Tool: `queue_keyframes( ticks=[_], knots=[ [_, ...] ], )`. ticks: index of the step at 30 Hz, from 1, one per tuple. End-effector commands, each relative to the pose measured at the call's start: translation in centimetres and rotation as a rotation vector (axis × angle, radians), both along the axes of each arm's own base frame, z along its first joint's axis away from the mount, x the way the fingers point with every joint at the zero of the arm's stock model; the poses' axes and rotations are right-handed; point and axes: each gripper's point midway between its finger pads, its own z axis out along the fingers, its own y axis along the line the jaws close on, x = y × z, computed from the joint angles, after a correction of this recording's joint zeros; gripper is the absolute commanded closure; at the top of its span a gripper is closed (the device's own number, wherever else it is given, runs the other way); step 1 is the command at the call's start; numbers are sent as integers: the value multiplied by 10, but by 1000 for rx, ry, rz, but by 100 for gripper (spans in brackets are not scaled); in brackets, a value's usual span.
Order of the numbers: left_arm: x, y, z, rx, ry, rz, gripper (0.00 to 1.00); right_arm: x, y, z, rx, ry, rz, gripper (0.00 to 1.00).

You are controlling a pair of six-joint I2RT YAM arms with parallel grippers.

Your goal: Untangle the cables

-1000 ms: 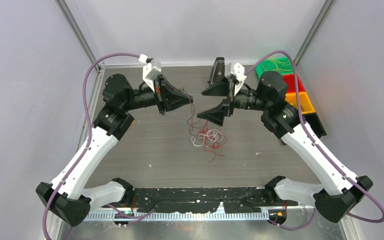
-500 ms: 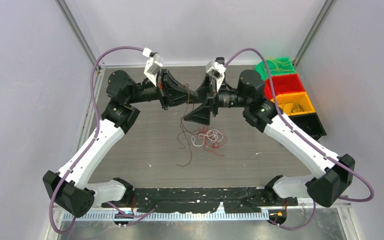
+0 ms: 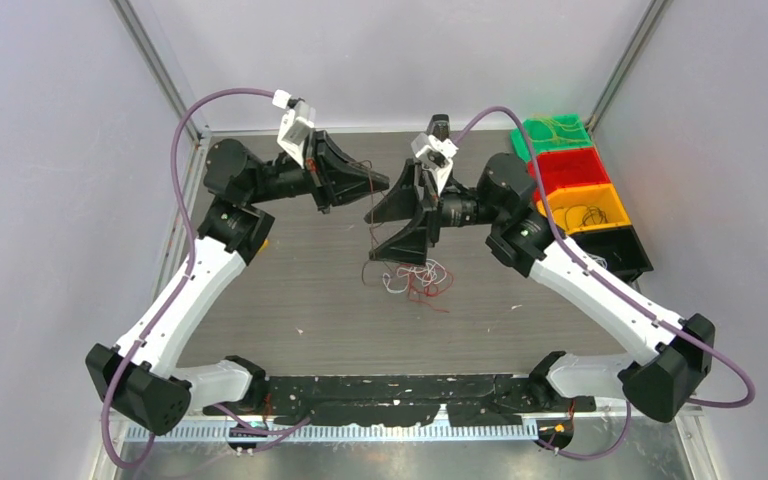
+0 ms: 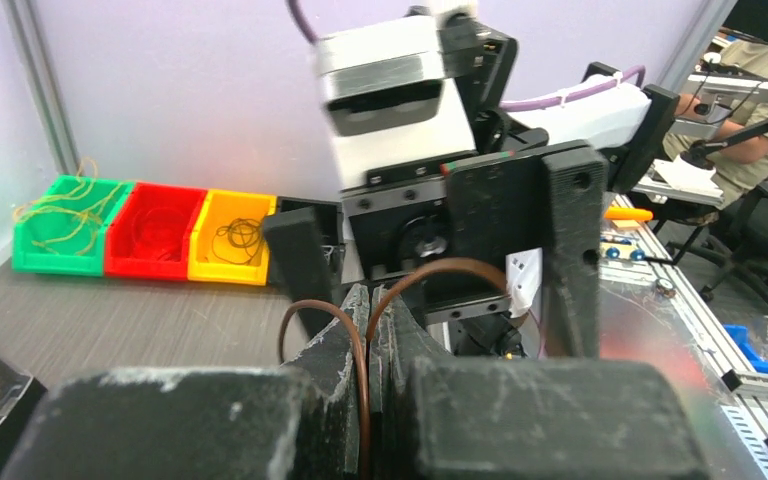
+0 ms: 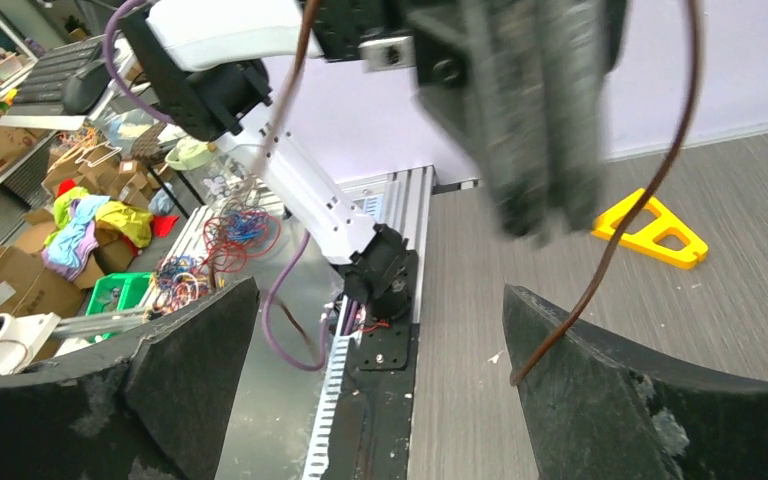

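My left gripper clamped on a dark brown cable, strand hanging downward toward the tangle on the worktop, my right gripper wide open.

Worktop: dk grey, wood-grain. Approx mid: cables in a loose tangle, red, white & dk brown, a few ends trailing twd near side. R edge, far corner: 4 bins in a row, side by side, far to near: green bin, red bin, yellow bin, black bin. Yellow triangle frame lies flat nr a wall. Couple of white specks.
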Motion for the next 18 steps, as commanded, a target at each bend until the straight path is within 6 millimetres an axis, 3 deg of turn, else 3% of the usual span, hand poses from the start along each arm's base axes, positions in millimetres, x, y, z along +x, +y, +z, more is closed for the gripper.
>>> queue_keyframes(
  ticks=[1,4,10,18],
  knots=[
    [-9,12,28,-51,-96,-3,100,-30,-18,22,56,-86,54,1],
    [-11,11,32,-68,-83,-22,100,-32,-17,20,65,-86,66,0],
    [-14,10,45,-107,-55,-53,100,-30,-3,44,136,-121,85,4],
    [14,13,41,-108,-30,133,100,0,17,51,153,-41,-54,1]
  ],
)
